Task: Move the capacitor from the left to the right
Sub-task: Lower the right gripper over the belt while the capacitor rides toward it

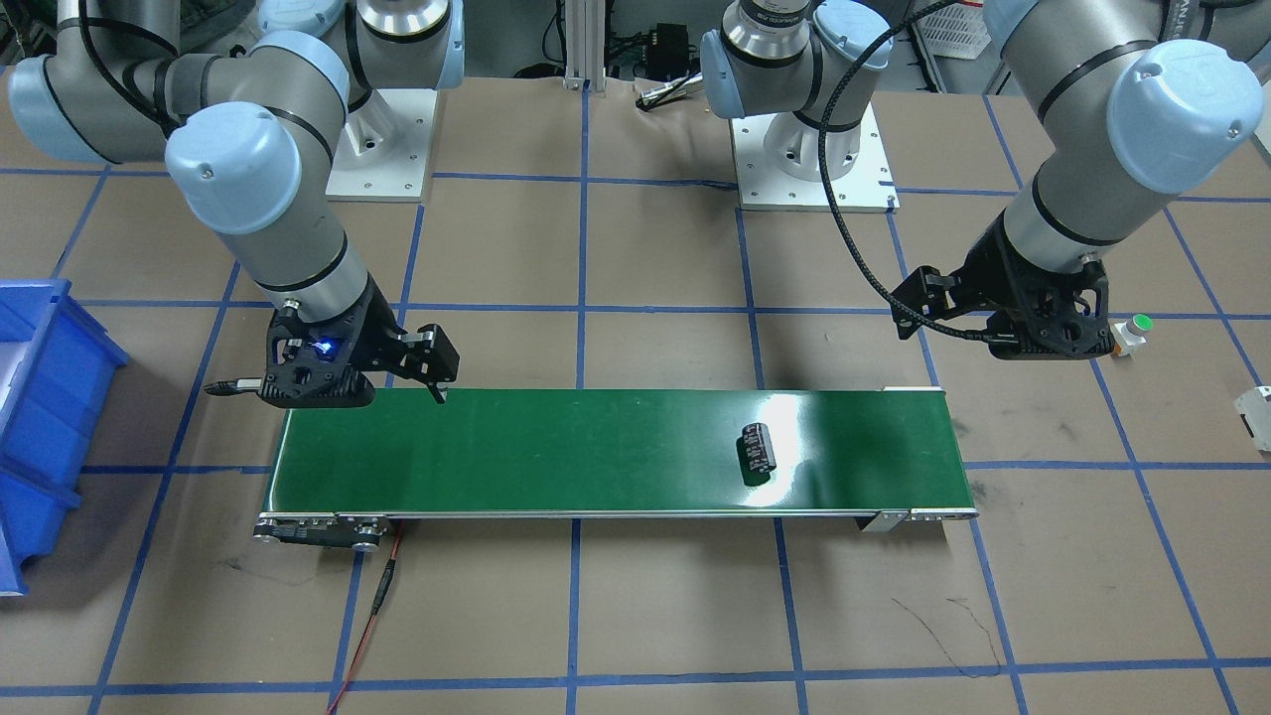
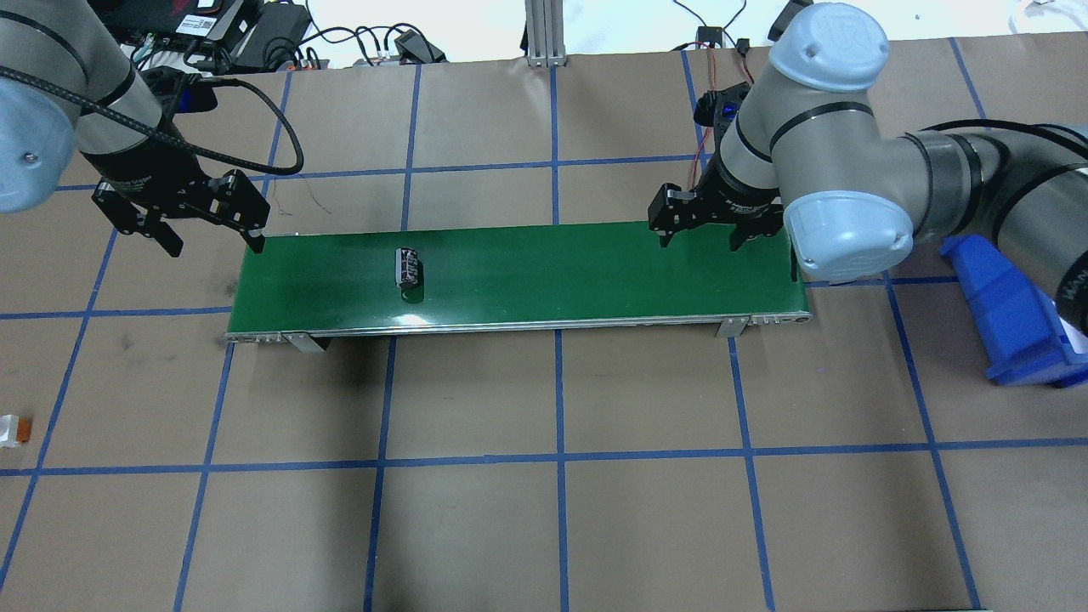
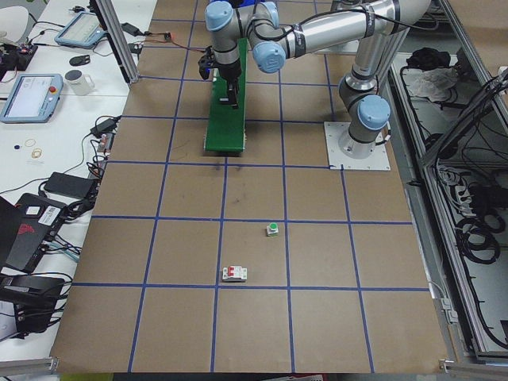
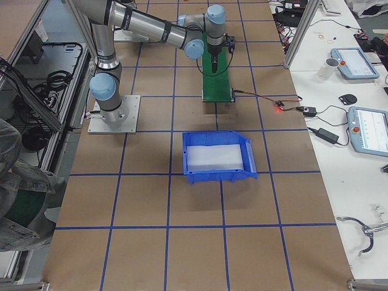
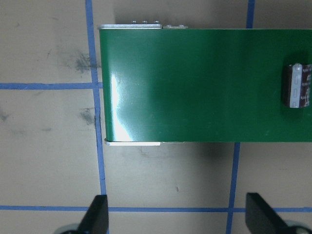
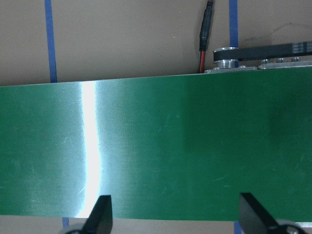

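The capacitor (image 2: 407, 268) is a dark stubby cylinder with pale printing. It lies alone on the green conveyor belt (image 2: 552, 272), about a quarter of the way in from the belt's left end, and shows again as capacitor (image 1: 758, 452) and capacitor (image 5: 297, 91). My left gripper (image 2: 212, 242) hangs open over the table just off the belt's left end, with nothing between its fingers (image 5: 95, 217). My right gripper (image 2: 701, 240) hangs open above the belt's right end, also with nothing in it; its fingers (image 6: 100, 214) frame bare belt.
A blue bin (image 2: 1011, 314) stands on the table beyond the belt's right end. A green-capped button (image 1: 1132, 333) and a white boxy part (image 1: 1253, 412) lie past the belt's left end. A red cable (image 1: 377, 606) trails from the belt's motor end.
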### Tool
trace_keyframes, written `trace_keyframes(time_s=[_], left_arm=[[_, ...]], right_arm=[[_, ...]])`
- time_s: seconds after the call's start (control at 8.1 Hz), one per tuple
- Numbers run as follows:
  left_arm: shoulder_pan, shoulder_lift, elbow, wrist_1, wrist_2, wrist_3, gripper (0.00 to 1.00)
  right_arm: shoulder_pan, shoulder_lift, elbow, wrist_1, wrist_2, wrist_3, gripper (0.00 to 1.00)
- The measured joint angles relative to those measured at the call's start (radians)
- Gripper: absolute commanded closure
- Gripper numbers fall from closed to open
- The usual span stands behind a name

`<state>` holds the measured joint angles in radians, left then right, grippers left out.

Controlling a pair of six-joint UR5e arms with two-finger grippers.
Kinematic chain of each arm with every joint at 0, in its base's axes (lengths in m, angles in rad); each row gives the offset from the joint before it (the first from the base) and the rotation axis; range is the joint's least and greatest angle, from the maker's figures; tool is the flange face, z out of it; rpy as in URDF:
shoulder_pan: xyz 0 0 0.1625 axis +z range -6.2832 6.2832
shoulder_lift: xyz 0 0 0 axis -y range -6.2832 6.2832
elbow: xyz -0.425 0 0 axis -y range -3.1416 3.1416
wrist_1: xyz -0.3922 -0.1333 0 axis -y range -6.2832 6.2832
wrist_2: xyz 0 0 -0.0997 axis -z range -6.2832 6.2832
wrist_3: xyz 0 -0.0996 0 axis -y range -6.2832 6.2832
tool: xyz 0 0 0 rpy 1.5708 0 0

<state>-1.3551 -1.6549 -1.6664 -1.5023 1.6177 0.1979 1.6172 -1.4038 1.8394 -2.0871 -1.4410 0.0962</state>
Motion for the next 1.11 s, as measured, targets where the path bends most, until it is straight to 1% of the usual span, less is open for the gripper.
trace_keyframes(time_s=[0.25, 0.74, 1.11], left_arm=[[0.0, -0.003, -0.001, -0.001, -0.001, 0.001, 0.0], [-0.004, -0.004, -0.001, -0.002, 0.0, 0.004, 0.0], [-0.01, 0.016, 0.001, -0.018, 0.009, 0.005, 0.0]], right_arm=[[0.012, 0.019, 0.004, -0.02, -0.003, 0.028, 0.09], [0.015, 0.087, 0.004, -0.12, 0.001, 0.036, 0.08], [0.015, 0.105, 0.004, -0.151, 0.003, 0.037, 0.07]])
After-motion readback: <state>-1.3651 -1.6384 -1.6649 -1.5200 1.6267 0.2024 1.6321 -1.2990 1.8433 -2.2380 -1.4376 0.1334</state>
